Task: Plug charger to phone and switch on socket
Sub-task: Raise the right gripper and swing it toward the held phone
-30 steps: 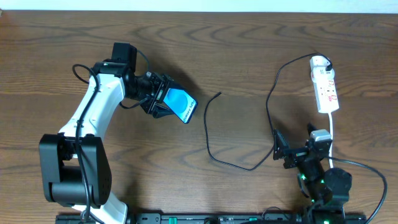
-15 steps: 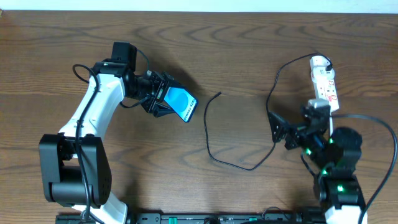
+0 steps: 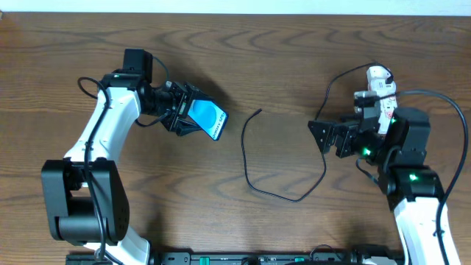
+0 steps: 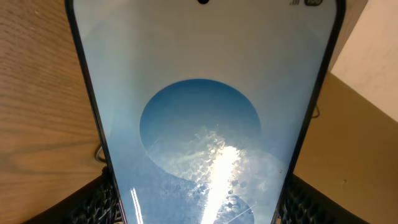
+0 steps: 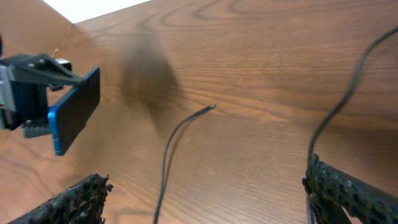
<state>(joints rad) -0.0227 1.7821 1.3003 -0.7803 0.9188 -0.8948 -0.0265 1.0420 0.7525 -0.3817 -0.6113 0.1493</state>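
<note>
My left gripper (image 3: 190, 118) is shut on the phone (image 3: 207, 120), blue screen up and tilted, held above the table at the left; the screen fills the left wrist view (image 4: 202, 118). The charger (image 3: 246, 154) is a thin black cable lying in a loop on the table, its plug tip (image 3: 259, 111) free right of the phone. It also shows in the right wrist view (image 5: 166, 155), with the phone (image 5: 74, 109) at the far left. My right gripper (image 3: 324, 138) is open and empty above the cable's right stretch. The white socket (image 3: 380, 94) lies at the far right, partly hidden by my right arm.
The wooden table (image 3: 294, 59) stretches across the view. The right arm's own thick black cables (image 3: 441, 110) loop at the right edge. A black rail (image 3: 235, 258) runs along the front edge.
My right arm has swung up and forward from the front edge towards the cable, now covering part of the socket. My left gripper with the phone has shifted slightly left.
</note>
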